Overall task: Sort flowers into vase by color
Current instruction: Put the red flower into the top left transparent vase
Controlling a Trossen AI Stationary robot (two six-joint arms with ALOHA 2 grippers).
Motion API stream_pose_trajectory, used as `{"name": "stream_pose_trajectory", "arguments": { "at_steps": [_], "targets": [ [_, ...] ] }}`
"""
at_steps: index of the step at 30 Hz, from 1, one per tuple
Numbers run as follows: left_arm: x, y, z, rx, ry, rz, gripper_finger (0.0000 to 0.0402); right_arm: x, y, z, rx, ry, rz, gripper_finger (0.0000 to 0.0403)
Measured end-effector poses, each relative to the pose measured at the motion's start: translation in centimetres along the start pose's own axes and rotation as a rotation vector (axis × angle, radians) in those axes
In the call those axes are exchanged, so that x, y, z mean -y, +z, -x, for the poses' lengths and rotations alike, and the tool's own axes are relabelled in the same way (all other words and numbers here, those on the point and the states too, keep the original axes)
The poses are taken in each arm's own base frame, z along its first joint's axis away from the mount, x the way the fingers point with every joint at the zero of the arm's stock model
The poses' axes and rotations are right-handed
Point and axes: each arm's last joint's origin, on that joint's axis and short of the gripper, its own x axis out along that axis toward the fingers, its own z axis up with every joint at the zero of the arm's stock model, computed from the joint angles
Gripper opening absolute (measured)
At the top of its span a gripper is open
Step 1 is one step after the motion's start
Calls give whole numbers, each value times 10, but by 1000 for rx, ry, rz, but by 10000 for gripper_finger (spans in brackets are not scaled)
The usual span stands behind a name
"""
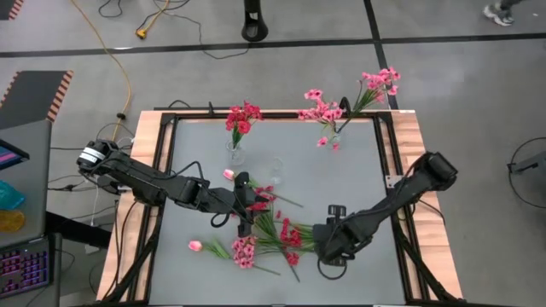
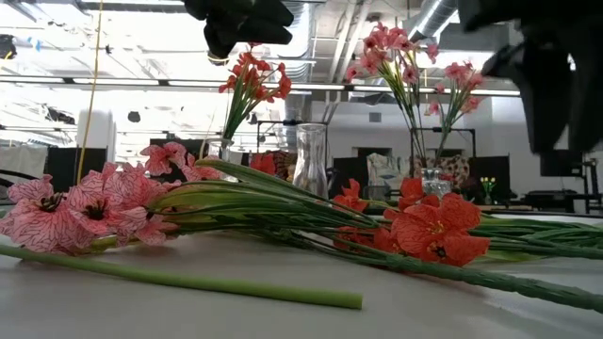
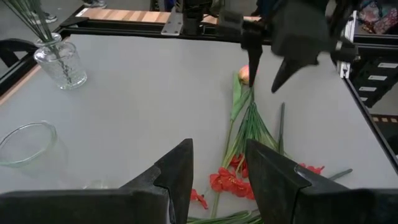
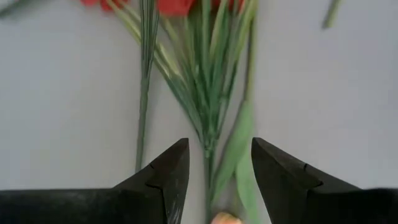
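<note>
flowers (image 4: 208, 93) just beyond the open right tool (image 4: 214, 171)

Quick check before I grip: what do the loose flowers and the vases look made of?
Flowers: likely fabric petals on plastic stems; the petals show printed veins and the stems lie stiff and uniformly green. Vases: clear, glossy glass or perhaps clear plastic; stems and the table show through the walls.
</note>
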Motion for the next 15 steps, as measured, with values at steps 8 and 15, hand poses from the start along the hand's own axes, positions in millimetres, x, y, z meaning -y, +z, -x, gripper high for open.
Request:
{"name": "stream_pose_trajectory", "arguments": {
  "at_steps": [8,15],
  "targets": [
    [0,-2,0,-18,4,-11,132,-12,2,-39,-114,-36,22,198],
    [0,-2,0,-20,4,-7,132,-12,3,-50,-137,-52,25,198]
  ]
}}
